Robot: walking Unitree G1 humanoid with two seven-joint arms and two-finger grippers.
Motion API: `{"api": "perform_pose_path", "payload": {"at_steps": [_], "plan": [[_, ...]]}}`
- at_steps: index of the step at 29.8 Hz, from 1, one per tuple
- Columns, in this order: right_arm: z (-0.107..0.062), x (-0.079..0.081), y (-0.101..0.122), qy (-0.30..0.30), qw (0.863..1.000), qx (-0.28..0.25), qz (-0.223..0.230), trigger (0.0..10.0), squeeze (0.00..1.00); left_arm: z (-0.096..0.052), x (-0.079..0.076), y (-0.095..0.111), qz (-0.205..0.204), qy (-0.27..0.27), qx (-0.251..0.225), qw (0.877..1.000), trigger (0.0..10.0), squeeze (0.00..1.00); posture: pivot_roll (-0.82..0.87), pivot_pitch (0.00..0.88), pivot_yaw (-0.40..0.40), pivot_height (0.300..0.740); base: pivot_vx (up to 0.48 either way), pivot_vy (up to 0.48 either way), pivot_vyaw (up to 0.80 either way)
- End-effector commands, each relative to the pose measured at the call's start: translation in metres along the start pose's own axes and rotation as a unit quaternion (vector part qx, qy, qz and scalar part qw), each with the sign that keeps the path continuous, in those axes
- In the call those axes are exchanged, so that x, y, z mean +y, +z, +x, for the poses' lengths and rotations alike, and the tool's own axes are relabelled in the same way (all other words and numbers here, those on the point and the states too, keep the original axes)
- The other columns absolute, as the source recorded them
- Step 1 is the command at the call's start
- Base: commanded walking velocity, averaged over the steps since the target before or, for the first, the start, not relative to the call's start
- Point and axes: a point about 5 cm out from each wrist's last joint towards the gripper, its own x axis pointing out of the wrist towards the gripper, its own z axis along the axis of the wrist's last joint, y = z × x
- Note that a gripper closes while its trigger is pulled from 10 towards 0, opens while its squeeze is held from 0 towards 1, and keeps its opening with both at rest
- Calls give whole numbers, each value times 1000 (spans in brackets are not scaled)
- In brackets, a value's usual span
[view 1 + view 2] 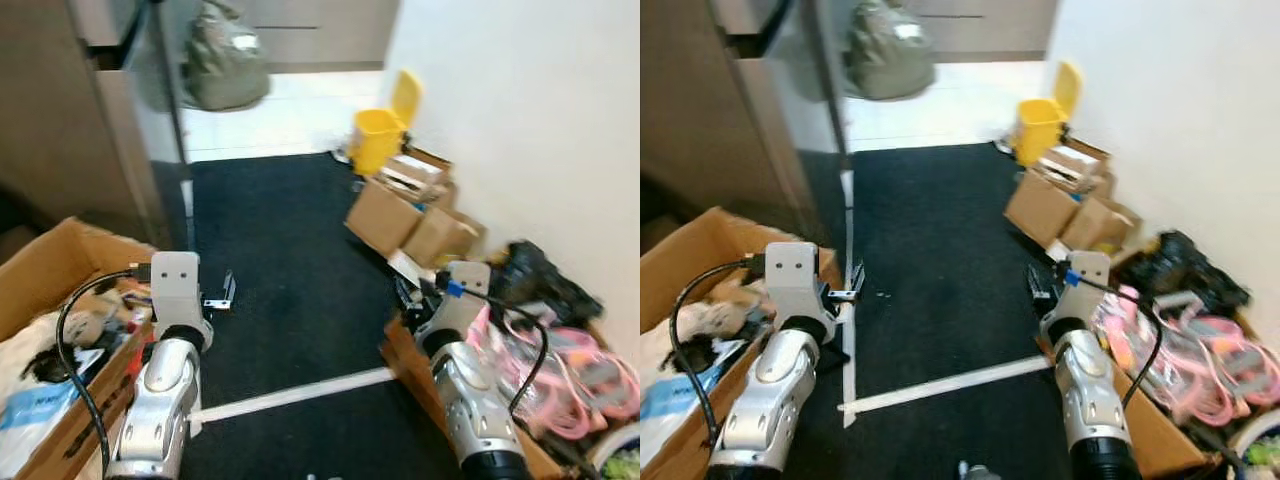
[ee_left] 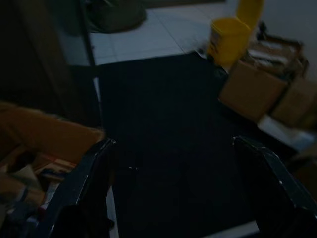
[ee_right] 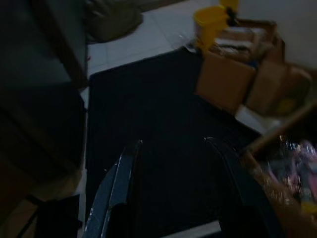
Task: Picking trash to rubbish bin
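A yellow rubbish bin (image 1: 378, 137) with its lid up stands at the far edge of the black mat (image 1: 280, 230), against the right wall; it also appears as the bin (image 2: 229, 39) in the left wrist view. A grey-green stuffed bag (image 1: 225, 62) lies farther back on the white tiles. Both arms are held forward and low over the mat. My left gripper (image 2: 173, 143) is open with nothing between its fingers (image 1: 227, 291). My right gripper (image 3: 173, 142) is open and holds nothing as well.
Brown cardboard boxes (image 1: 405, 215) line the right wall just before the bin. A box of pink items (image 1: 560, 370) is at my right, an open box of clutter (image 1: 50, 330) at my left. A dark cabinet (image 1: 80, 110) stands left. White tape (image 1: 290, 395) crosses the mat.
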Motion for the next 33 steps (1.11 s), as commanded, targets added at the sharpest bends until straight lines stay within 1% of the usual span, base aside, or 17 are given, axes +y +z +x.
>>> {"api": "perform_pose_path", "payload": {"at_steps": [1,7,8,11,19,27,29,33], "plan": [[-3,-5,-2,-12,1000,4,2,10000,0,0,1,-6,6,-4,15,1000,10000,0,26,130,17,740,0,0,-800],[-5,-7,-4,-21,1000,6,3,10000,0,0,-3,-5,6,-17,18,1000,10000,0,32,130,31,740,0,0,-800],[-6,-6,-5,-25,1000,7,4,10000,0,-1,-2,-6,10,-20,21,1000,10000,0,34,134,45,740,0,0,-800],[-6,-5,-6,-26,1000,7,4,10000,0,0,-1,-7,12,-23,24,999,10000,0,35,134,53,740,0,0,-800],[-7,-4,-8,-27,1000,10,2,10000,0,3,4,-7,10,-17,30,999,10000,0,36,136,46,740,0,0,-800],[-6,-10,-6,-28,1000,14,-5,10000,0,1,5,-12,10,-13,38,999,10000,0,34,139,37,740,0,0,-800],[-4,-14,-4,-32,999,14,-10,10000,0,0,7,-13,7,-13,40,999,10000,0,34,139,32,740,0,0,-800],[-3,-17,-3,-34,999,14,-14,10000,0,0,7,-13,-1,-12,42,999,10000,0,36,136,29,740,0,0,-800]]}}
